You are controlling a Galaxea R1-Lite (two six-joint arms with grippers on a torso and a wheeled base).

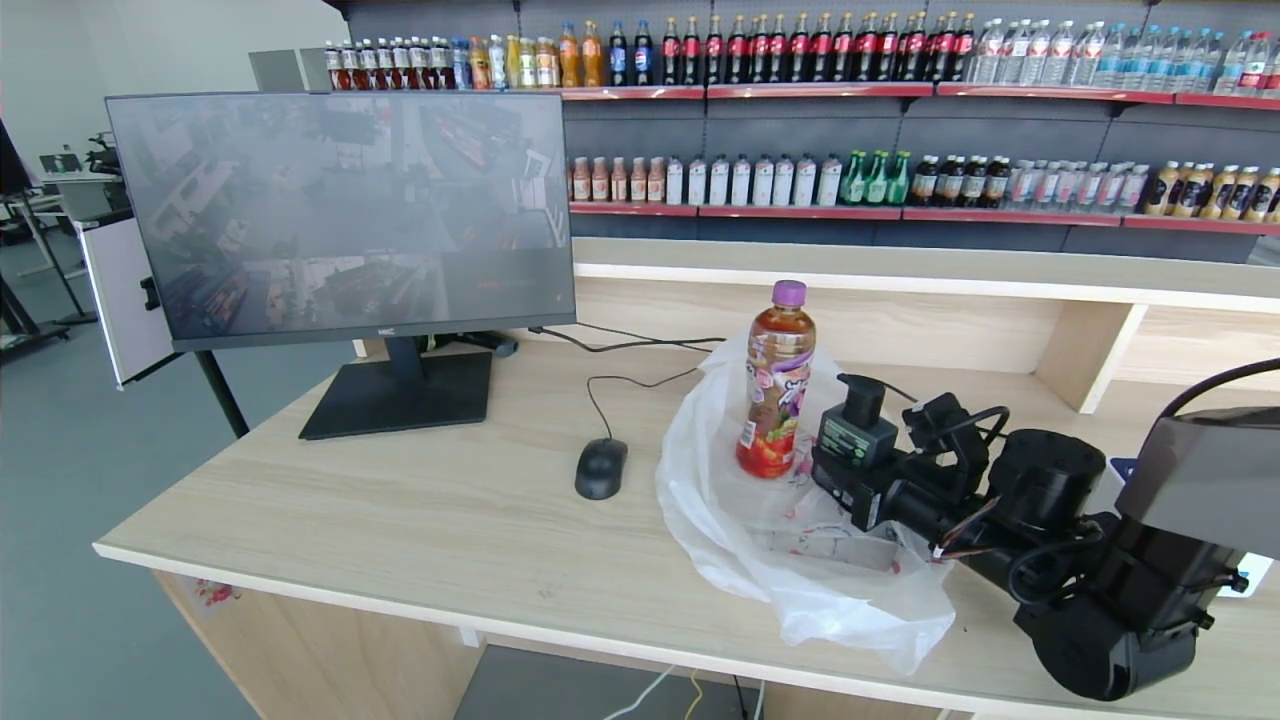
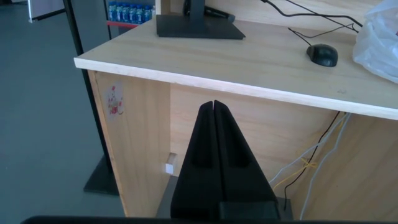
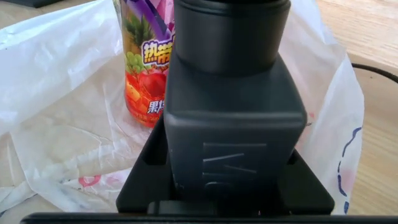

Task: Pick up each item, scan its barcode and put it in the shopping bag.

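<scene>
An orange juice bottle (image 1: 776, 380) with a purple cap stands upright on the crumpled clear shopping bag (image 1: 740, 520), which lies on the wooden counter (image 1: 400, 520). Just right of the bottle, my right gripper (image 1: 868, 492) is shut on a black pump-top bottle (image 1: 853, 437). In the right wrist view the pump-top bottle sits between the jaws, close to the juice bottle's label (image 3: 146, 68), with the bag (image 3: 56, 81) spread beneath. My left gripper (image 2: 214, 112) is shut and holds nothing. It is held just off the counter's front edge (image 2: 205, 81).
A monitor (image 1: 340, 215) stands at the counter's back left, with a black mouse (image 1: 600, 468) and its cable between it and the bag. A raised wooden ledge (image 1: 900, 270) runs behind. Drink shelves (image 1: 800, 95) line the back wall. Cables hang under the counter (image 2: 317, 155).
</scene>
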